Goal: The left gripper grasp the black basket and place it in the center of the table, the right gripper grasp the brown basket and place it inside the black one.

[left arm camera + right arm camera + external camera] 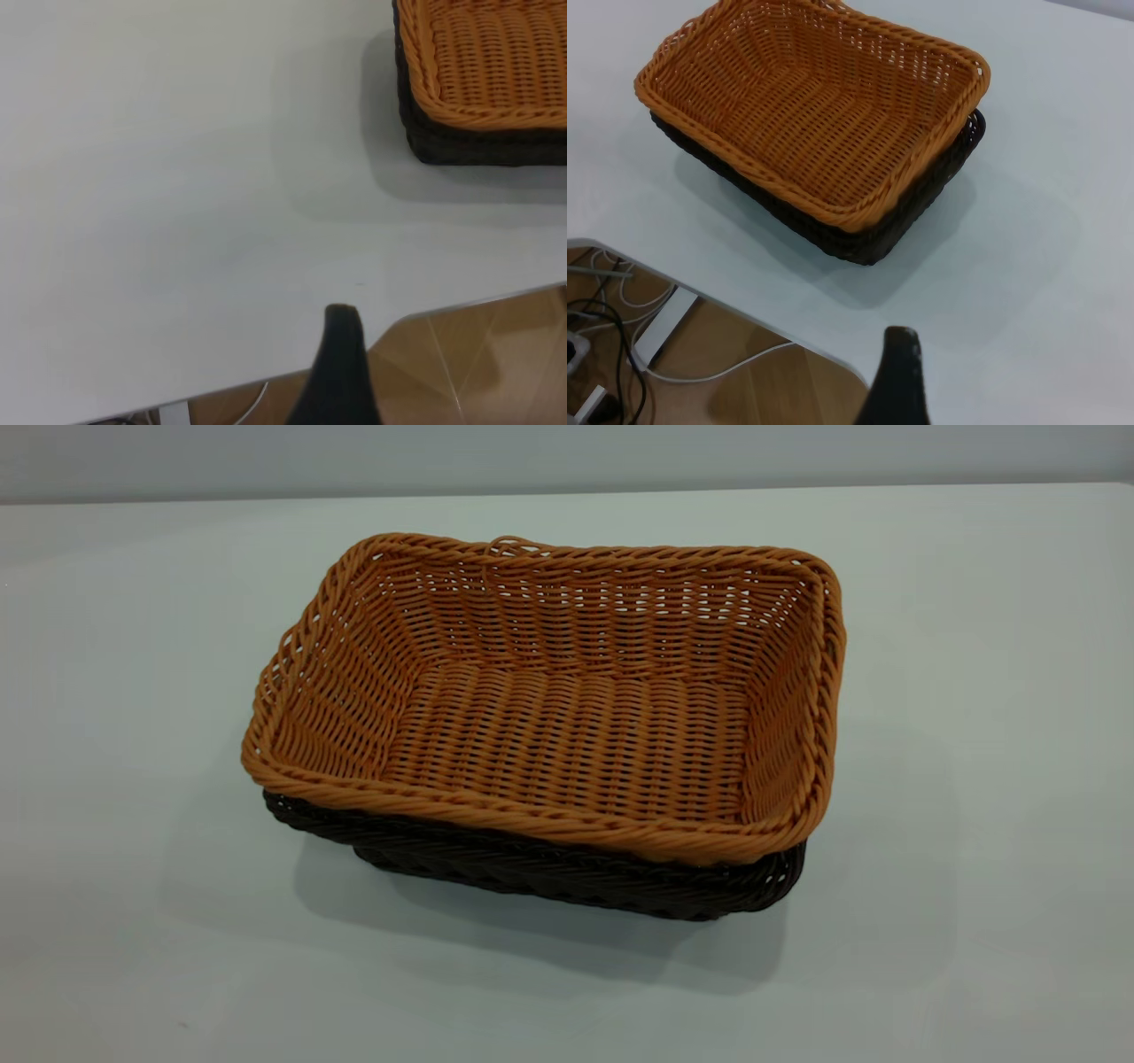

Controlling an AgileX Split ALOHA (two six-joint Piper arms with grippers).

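Note:
The brown basket point(567, 717) sits nested inside the black basket point(549, 868) on the white table point(133, 691), near its middle. Only the black basket's rim and lower wall show under the brown one. Both baskets also show in the left wrist view, brown point(496, 62) over black point(483, 146), and in the right wrist view, brown point(815, 106) over black point(868, 235). Neither gripper shows in the exterior view. A dark part of the left gripper point(341, 372) hangs over the table's edge, well away from the baskets. A dark part of the right gripper point(897, 381) is likewise apart from them.
The table's edge point(461, 305) runs close to the left gripper, with wooden floor beyond. In the right wrist view the table's corner edge point(700, 297) has cables point(620, 336) and floor below it. Bare white tabletop surrounds the baskets.

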